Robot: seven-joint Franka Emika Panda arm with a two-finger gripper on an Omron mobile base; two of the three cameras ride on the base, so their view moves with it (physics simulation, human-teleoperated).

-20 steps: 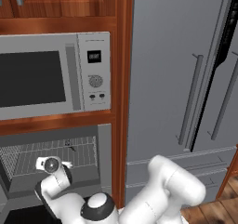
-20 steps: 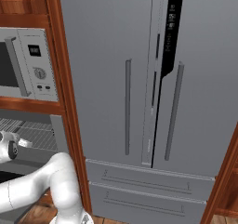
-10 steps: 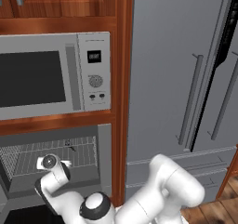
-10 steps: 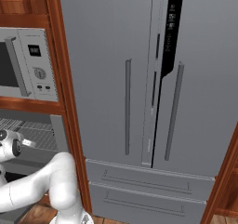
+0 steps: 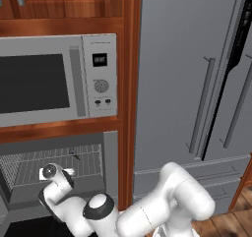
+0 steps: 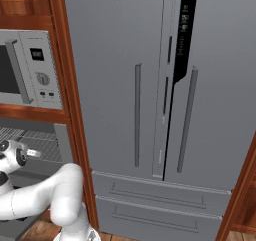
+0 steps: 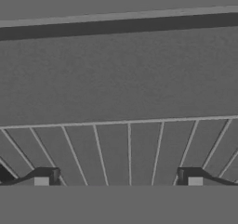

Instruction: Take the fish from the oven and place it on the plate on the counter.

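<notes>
**Q:** Grey bars crossed the hand view. What did the gripper [image 7: 118, 179] do above them?

**A:** Its two dark fingertips [image 7: 46, 177] stood wide apart over the wire rack [image 7: 130, 148] with nothing between them, so the jaws were open and empty. Beyond the rack's near edge lay the flat grey floor of the oven [image 5: 110, 152].

**Q:** Where was the fish, and which way did it point?

**A:** A tiny dark shape, taken to be the fish [image 5: 73, 152], lay on the rack towards the rear of the cavity. It was beyond the hand and to its right in the left base view, and apart from the fingers. At that size neither its long axis nor its heading could be made out.

**Q:** What differed from one second before?

**A:** Little. Both base views kept the same framing. The hand sat at nearly the same spot in the oven mouth. The dark elbow joint [image 5: 98, 206] stood slightly higher in the left base view than before.

**Q:** Which containers appeared, and with what inside?

**A:** The oven stood open and held the rack, with the dark shape on it. Above it sat the grey microwave [image 5: 54, 81], door shut. To the right stood the grey refrigerator [image 6: 150, 85], both doors closed, framed by reddish-brown wood [image 5: 127, 98].
</notes>
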